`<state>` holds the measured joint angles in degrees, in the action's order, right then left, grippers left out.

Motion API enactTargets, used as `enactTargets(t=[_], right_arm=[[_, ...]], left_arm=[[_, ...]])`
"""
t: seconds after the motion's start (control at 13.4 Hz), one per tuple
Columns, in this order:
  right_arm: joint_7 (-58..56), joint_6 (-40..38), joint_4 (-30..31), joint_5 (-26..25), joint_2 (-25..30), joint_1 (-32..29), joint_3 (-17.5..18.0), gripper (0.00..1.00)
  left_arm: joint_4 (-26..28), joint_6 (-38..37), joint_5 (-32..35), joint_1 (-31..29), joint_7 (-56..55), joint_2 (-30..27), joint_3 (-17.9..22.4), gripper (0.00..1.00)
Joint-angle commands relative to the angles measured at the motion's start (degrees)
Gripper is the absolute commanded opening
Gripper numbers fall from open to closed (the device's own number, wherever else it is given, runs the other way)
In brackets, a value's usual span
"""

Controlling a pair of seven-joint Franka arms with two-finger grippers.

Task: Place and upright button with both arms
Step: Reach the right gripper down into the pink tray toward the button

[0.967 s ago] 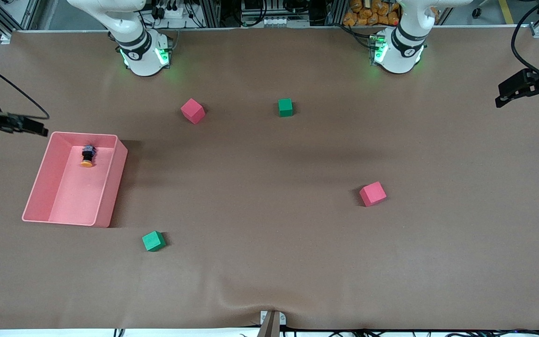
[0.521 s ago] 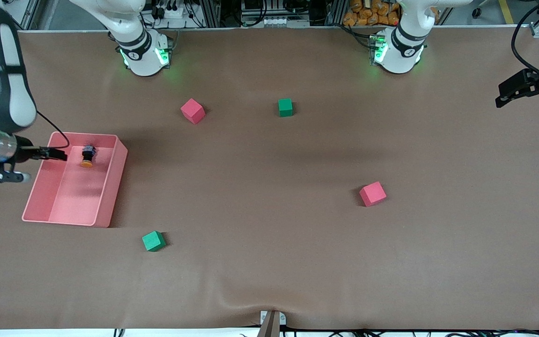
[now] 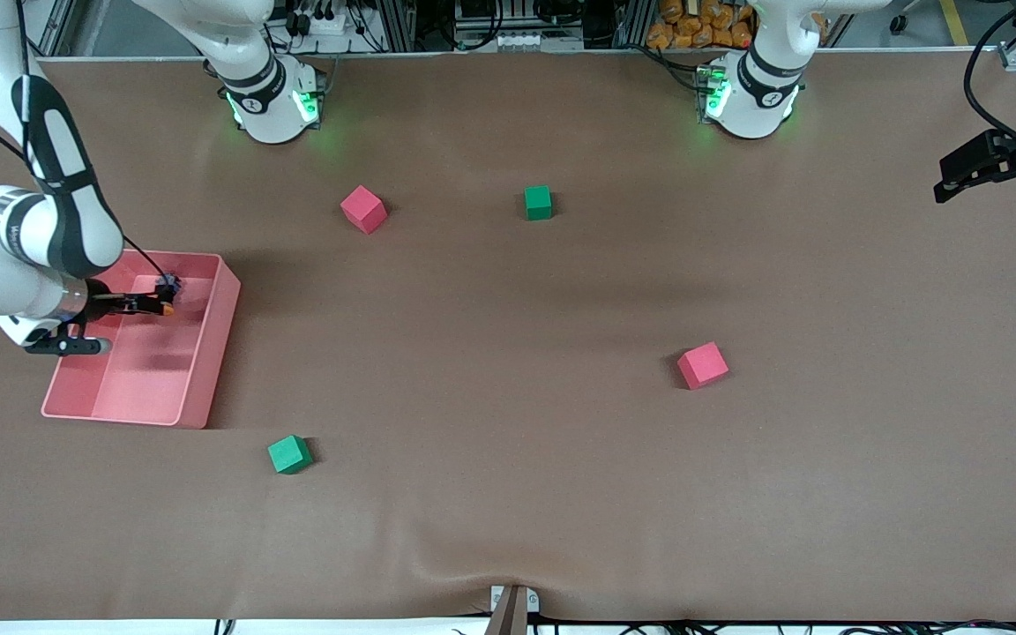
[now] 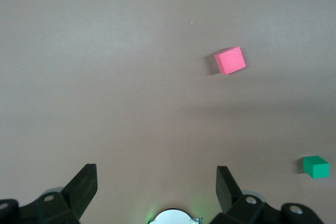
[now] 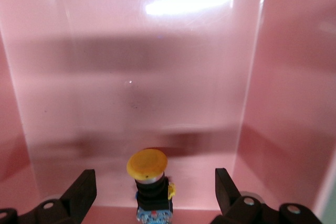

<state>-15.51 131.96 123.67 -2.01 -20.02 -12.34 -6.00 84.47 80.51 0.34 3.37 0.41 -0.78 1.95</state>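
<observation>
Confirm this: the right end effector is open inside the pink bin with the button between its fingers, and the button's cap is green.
One detail is wrong: the cap is orange, not green. The right wrist view shows the button with a round orange cap on a dark body, between the open fingers of the right end effector inside the pink bin. The rest stands.

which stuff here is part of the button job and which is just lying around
Part of the job:
- button, lying in the pink bin
- right end effector, open, straddling the button in the bin
- left end effector, open, waiting above the table's edge at the left arm's end

Lying about:
- red cubes
- green cubes
</observation>
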Motion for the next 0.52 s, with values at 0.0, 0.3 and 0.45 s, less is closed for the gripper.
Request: enactTargets(t=[0.0, 0.3, 0.45], right_arm=[[-0.75, 2.6, 4.47, -0.45, 1.56, -0.23, 0.2, 1.0], [-1.98, 2.25, 6.76, -0.28, 1.56, -0.58, 0.29, 1.0], [-2.85, 1.9, 7.2, -0.28, 1.47, -1.1, 0.2, 1.0]], left_arm=[[-0.36, -0.09, -0.69, -0.38, 1.35, 0.08, -0.02, 1.0], [-0.35, -0.09, -0.77, -0.38, 1.35, 0.08, -0.02, 1.0], [-0.35, -0.09, -0.77, -0.29, 1.26, 0.08, -0.11, 1.0]])
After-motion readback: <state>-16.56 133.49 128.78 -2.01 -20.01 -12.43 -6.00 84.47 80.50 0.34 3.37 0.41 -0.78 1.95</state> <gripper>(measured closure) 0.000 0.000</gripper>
